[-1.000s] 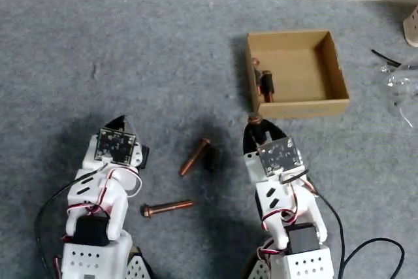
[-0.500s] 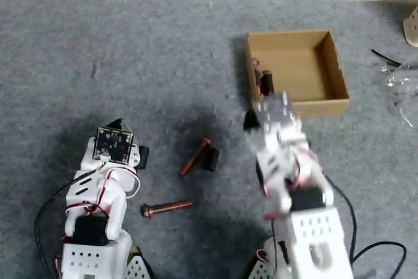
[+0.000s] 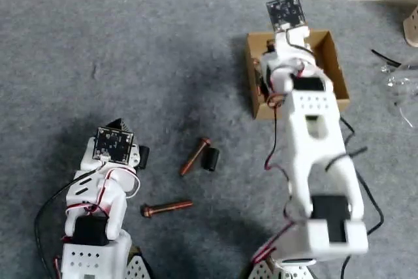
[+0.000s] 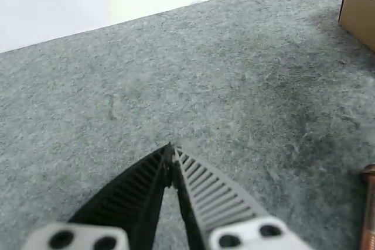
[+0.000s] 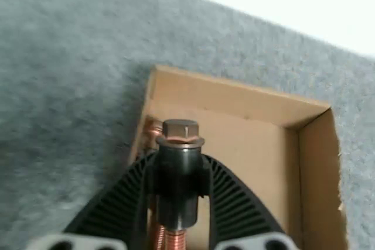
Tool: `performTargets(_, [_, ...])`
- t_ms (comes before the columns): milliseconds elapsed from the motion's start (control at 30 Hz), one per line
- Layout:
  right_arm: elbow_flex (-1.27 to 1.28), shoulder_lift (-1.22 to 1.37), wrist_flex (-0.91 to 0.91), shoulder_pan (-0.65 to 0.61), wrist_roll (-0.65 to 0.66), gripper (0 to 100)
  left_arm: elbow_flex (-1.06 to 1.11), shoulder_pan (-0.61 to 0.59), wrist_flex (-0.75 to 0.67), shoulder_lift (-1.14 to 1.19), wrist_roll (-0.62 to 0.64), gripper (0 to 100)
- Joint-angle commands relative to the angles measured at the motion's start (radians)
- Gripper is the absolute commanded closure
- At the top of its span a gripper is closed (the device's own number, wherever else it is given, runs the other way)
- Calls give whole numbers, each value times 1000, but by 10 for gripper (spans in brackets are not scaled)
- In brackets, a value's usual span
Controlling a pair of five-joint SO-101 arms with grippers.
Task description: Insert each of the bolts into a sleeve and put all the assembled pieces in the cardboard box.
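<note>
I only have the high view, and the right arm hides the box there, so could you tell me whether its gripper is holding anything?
Observer: Yes. The right wrist view shows the right gripper shut on a sleeve with a bolt through it.
Operator: Thank you. Is that piece over the box yet?
Observer: Yes, the right wrist view shows it held over the inside of the box, close to one wall, and not yet let go.
</note>
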Motion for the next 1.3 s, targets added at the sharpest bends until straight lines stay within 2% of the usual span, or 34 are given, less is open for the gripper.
performTargets(0, [-148, 90, -12, 30, 9, 995, 5, -5, 5, -15, 0, 989])
performTargets(400, [-196, 216, -4, 27, 9, 990, 5, -4, 5, -15, 0, 989])
performTargets(467, [-202, 217, 38, 27, 9, 948, 5, -4, 5, -15, 0, 989])
performTargets(667, [-196, 213, 68, 31, 9, 721, 5, -4, 5, -15, 0, 989])
performTargets(967, [-213, 166, 216, 50, 8, 717, 7, -4, 3, -15, 0, 989])
performTargets(1267, [-203, -142, 433, -2, 8, 717, 7, -4, 3, -15, 0, 989])
